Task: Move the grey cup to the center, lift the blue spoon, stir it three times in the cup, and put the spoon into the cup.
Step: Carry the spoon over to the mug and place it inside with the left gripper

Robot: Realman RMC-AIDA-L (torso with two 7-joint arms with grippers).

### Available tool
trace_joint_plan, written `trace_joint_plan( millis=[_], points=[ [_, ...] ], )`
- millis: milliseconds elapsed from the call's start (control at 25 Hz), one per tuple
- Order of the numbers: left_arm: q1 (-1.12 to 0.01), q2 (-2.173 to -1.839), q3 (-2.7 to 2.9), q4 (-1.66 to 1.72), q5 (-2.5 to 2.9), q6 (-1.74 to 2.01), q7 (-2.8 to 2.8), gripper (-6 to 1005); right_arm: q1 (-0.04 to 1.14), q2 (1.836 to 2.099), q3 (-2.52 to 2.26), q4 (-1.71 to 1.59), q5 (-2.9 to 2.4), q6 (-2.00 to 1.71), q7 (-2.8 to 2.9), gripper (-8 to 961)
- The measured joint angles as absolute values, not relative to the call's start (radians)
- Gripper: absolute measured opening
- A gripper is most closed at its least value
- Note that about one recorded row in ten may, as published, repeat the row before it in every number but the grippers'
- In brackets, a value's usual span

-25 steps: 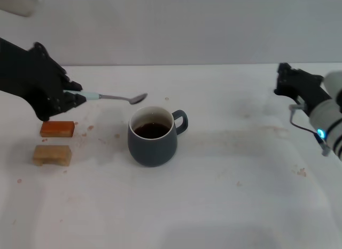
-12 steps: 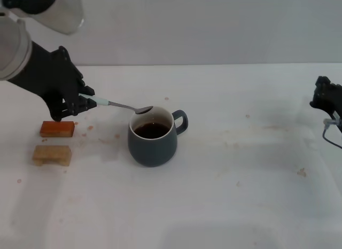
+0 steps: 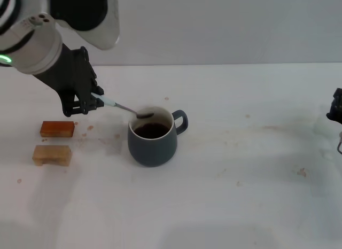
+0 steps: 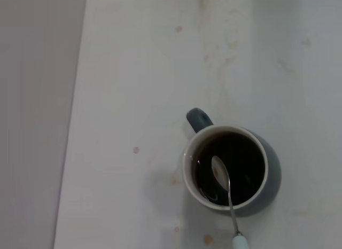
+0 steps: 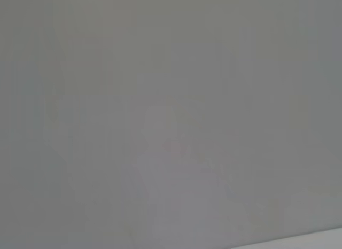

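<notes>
The grey cup [image 3: 153,138] stands near the middle of the white table, handle to the right, dark liquid inside. It also shows in the left wrist view [image 4: 231,168]. My left gripper [image 3: 92,103] is shut on the pale-blue handle of the blue spoon [image 3: 124,108], up and left of the cup. The spoon slopes down to the right, its metal bowl just over the cup's rim. In the left wrist view the spoon [image 4: 226,191] has its bowl above the dark liquid. My right gripper [image 3: 336,107] is at the far right edge, mostly out of view.
An orange block [image 3: 57,129] and a tan wooden block [image 3: 52,154] lie on the table left of the cup, below my left gripper. The table has small stains. The right wrist view shows only a blank grey surface.
My left arm has moved right and down, tilting the spoon's bowl from higher up to over the cup's rim. My right arm has drawn back toward the right edge.
</notes>
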State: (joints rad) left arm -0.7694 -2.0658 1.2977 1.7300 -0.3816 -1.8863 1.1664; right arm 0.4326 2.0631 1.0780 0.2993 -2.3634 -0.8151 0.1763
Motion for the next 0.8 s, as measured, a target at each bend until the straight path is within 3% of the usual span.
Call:
trace_joint_plan(
  millis=[800],
  points=[
    [-0.828, -2.070, 1.397, 1.602, -0.357, -1.813, 1.224, 143, 0.383, 2.072, 1.078, 0.308, -2.362, -0.844, 0.176, 33]
  ],
)
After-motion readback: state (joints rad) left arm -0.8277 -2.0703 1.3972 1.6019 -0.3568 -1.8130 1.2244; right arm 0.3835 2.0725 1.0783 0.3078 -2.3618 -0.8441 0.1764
